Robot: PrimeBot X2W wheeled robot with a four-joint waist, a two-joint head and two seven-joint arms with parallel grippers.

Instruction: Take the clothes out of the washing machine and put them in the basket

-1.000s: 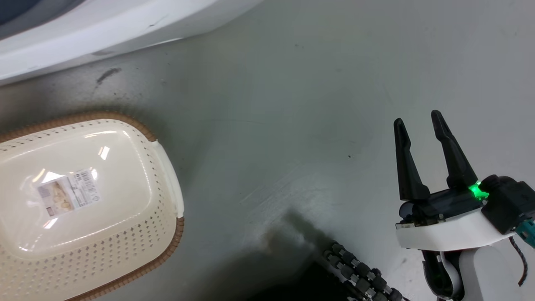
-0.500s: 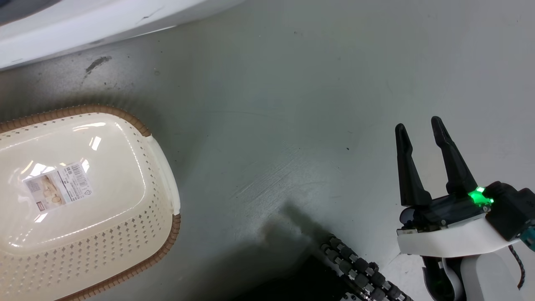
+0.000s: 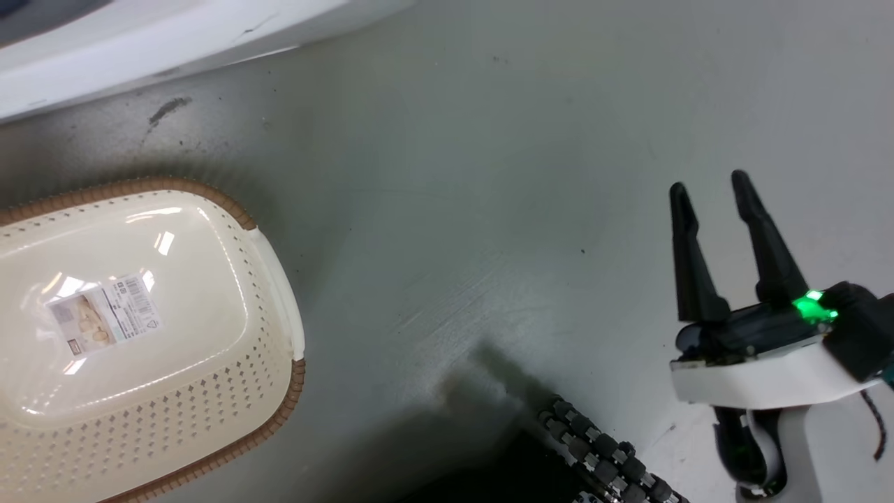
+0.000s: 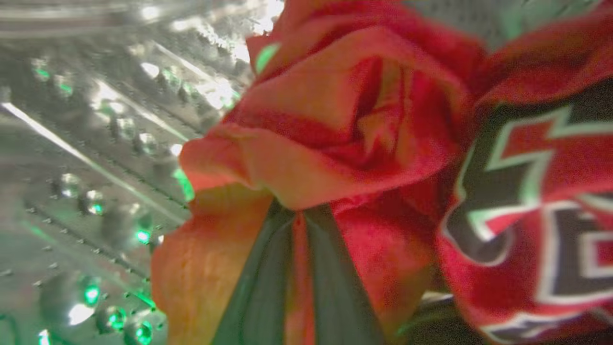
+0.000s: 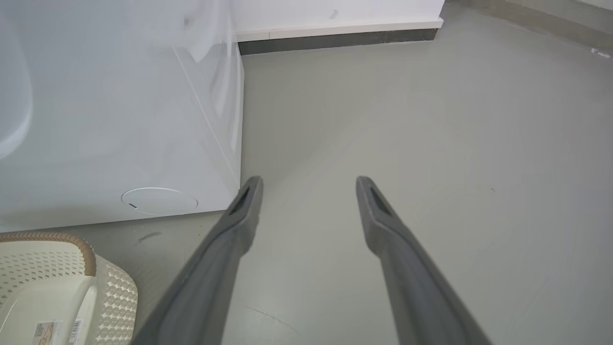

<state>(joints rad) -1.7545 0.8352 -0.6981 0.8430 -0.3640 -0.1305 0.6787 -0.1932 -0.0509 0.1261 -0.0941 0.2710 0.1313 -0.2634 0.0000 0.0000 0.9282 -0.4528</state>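
Inside the washing machine's perforated steel drum (image 4: 86, 143) lie the bright red clothes (image 4: 335, 120); one garment at the right carries a black-and-white print (image 4: 541, 191). My left gripper (image 4: 293, 215) is shut on a fold of the red fabric, which covers its fingertips. The cream basket (image 3: 140, 185) with a brown rim stands on the floor at the left, holding nothing but a label sticker. Part of the basket (image 5: 107, 287) also appears in the right wrist view. My right gripper (image 3: 711, 181) hangs open over bare floor, its fingers (image 5: 309, 181) well apart, right of the washing machine (image 5: 119, 120).
The washing machine's white base (image 3: 140, 49) crosses the top left of the head view. A black roller wheel (image 3: 601, 447) of my base sits at the bottom centre. A wall skirting (image 5: 335, 40) runs behind the machine. Open grey floor lies between the basket and my right gripper.
My right gripper has risen slightly in the head view, still open. The head camera has shifted a little, so the basket and the machine sit slightly differently in the picture.
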